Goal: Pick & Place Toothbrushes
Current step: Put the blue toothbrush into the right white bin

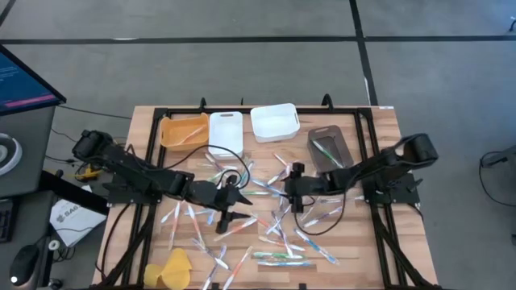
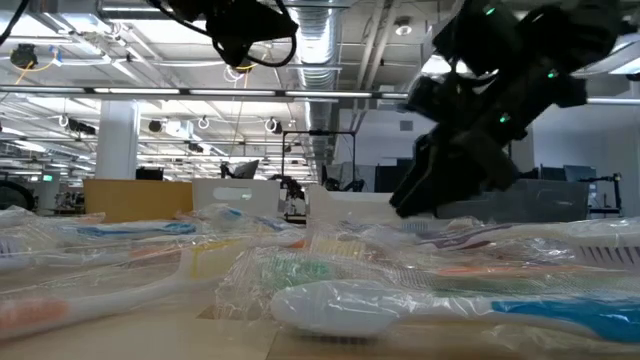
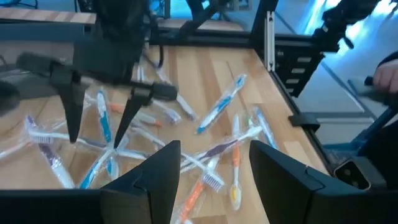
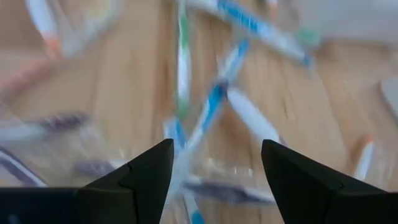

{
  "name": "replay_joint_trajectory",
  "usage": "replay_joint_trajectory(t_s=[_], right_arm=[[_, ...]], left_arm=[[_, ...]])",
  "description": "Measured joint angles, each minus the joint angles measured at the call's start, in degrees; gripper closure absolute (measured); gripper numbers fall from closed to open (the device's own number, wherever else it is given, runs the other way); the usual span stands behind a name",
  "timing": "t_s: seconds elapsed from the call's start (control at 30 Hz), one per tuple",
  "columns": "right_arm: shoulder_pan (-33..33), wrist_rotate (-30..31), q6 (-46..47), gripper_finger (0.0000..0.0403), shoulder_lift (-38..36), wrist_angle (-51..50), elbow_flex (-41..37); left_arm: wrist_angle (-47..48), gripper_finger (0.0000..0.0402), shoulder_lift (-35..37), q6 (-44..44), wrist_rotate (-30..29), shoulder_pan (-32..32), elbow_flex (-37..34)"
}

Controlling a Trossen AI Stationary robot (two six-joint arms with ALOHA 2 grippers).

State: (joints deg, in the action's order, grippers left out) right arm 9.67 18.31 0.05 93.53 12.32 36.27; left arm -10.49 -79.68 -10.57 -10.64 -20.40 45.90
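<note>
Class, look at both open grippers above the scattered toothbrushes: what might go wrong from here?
1. The toothbrushes overlap in crinkly wrappers, so the right gripper may lift two together.
2. The left gripper and right gripper work close together mid-table and might collide.

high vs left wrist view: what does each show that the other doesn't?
High only: the orange bin, two white bins, brown bin, the yellow lump, both arms whole, left end effector mid-table.
Left wrist only: its own open fingers close up.
Both: the right end effector, open over scattered toothbrushes.
</note>
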Motion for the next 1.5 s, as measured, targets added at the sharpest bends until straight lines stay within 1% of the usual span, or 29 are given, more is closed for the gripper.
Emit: replay_joint_trajectory(t_s=[0.13,0.27,0.43,0.53,0.73,0.83,0.97,1.07,1.4,1.43,1.5], right_arm=[[-1.5,-0.3,0.3,0.0163,2.7,-3.8,3.6],[-1.8,-0.3,3.1,0.0163,3.5,-7.7,5.4],[-0.9,-0.4,4.1,0.0163,3.5,-8.2,5.8],[-0.6,-0.5,4.5,0.0163,3.5,-8.7,5.8],[-0.6,-0.4,5.4,0.0164,4.0,-8.7,5.7],[-0.6,-0.5,5.3,0.0173,4.0,-8.6,5.7],[-0.6,-0.5,4.7,0.0201,4.0,-8.6,5.7],[-0.8,-0.5,4.7,0.0234,4.0,-8.9,5.7],[-0.8,-0.4,4.3,0.0387,3.9,-8.8,5.7],[-0.8,-0.4,4.2,0.0393,3.9,-8.7,5.7],[-0.8,-0.4,4.0,0.0390,3.9,-8.7,5.7]], left_arm=[[-0.5,0.0216,-0.1,0.0,-0.2,0.0,-0.2],[-2.5,0.0216,-0.1,1.3,-0.4,0.2,-2.2],[-4.8,0.0216,-0.1,-0.4,-0.5,0.2,-4.9],[-7.9,0.0216,-0.1,-1.8,-0.5,0.2,-6.6],[-9.1,0.0216,-0.1,-1.9,-0.5,0.2,-7.2],[-9.4,0.0216,-0.1,-1.9,-0.5,0.2,-7.2],[-9.5,0.0216,-0.1,-1.8,-0.5,0.2,-7.2],[-9.9,0.0216,-0.1,-1.0,-0.5,0.2,-7.2],[-10.4,0.0216,-0.1,0.2,-0.5,0.2,-7.2],[-10.4,0.0216,-0.1,0.2,-0.5,0.2,-7.2],[-10.4,0.0216,-0.1,0.2,-0.5,0.2,-7.2]])
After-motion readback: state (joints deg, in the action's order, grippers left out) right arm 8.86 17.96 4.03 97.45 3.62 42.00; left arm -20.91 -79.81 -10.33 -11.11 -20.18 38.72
